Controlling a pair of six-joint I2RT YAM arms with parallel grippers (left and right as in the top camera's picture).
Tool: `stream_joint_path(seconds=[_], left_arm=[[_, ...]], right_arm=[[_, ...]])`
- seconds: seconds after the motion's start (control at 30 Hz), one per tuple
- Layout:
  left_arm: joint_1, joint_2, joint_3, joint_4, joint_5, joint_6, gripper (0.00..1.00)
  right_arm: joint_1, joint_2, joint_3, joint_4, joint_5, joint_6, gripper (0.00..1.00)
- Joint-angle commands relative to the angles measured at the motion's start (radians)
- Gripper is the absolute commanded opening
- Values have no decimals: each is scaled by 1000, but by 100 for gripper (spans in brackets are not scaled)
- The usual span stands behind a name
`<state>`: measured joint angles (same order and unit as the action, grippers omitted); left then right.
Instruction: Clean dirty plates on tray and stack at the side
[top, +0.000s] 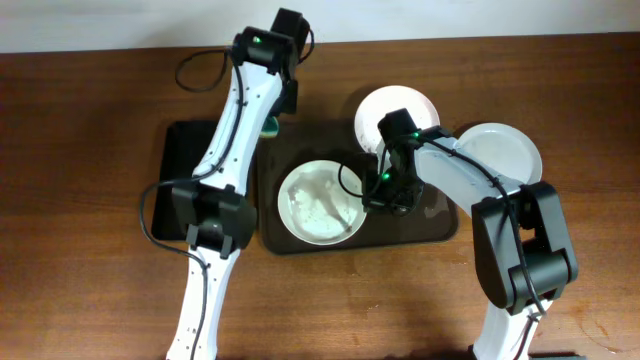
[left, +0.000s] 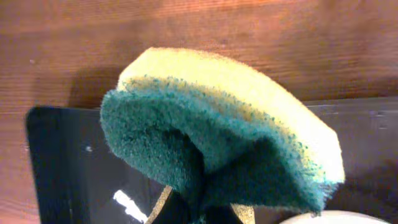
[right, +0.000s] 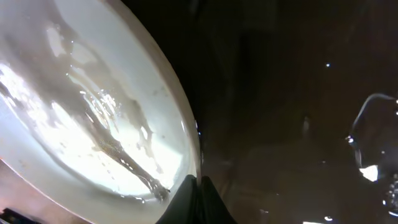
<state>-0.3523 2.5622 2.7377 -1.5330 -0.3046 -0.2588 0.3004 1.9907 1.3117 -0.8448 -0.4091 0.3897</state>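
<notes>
A wet white plate (top: 318, 203) with faint smears lies on the left part of the dark brown tray (top: 425, 232). My right gripper (top: 384, 196) is shut on this plate's right rim; the right wrist view shows the plate (right: 87, 106), the fingers (right: 198, 186) pinching its edge, and the tray (right: 298, 124). A second plate (top: 385, 105) sits at the tray's far edge. A third plate (top: 505, 150) lies on the bare tabletop to the right. My left gripper (top: 270, 122) is shut on a yellow-green sponge (left: 217, 143) beyond the tray's far left corner.
A smaller black tray (top: 185, 170) lies left of the brown tray, under my left arm, and shows in the left wrist view (left: 62, 162). Water patches glisten on the brown tray's right part. Wood-grain tabletop surrounds both trays.
</notes>
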Motion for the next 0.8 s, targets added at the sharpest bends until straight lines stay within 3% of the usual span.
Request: stream_joint_path(seconds=[0.0, 0.13, 0.27, 0.3, 0.33, 0.37, 0.47, 0.57, 0.73, 0.77], left_arm=[[31, -4, 180, -95, 41, -19, 0], [123, -9, 402, -153, 99, 29, 0], [173, -12, 397, -155, 99, 29, 0], [177, -12, 397, -155, 100, 28, 0], [177, -12, 397, -155, 100, 29, 0], [177, -12, 397, -155, 100, 28, 0], [177, -11, 397, -155, 100, 28, 0], [177, -11, 397, -155, 100, 28, 0], [177, -11, 397, -155, 100, 29, 0], [177, -11, 397, -155, 100, 29, 0]], right_arm=[[-6, -15, 23, -37, 67, -73, 4], [53, -150, 146, -178, 471, -87, 4], [192, -209, 225, -267, 874, -37, 4], [204, -209, 227, -267, 778, -33, 4], [184, -201, 227, -266, 645, -33, 20], [115, -179, 224, -254, 450, -33, 26], [24, -113, 207, -213, 282, -45, 35], [13, -23, 180, -130, 180, -61, 37], [14, 111, 179, -97, 180, -60, 36], [20, 122, 179, -95, 180, -60, 32]])
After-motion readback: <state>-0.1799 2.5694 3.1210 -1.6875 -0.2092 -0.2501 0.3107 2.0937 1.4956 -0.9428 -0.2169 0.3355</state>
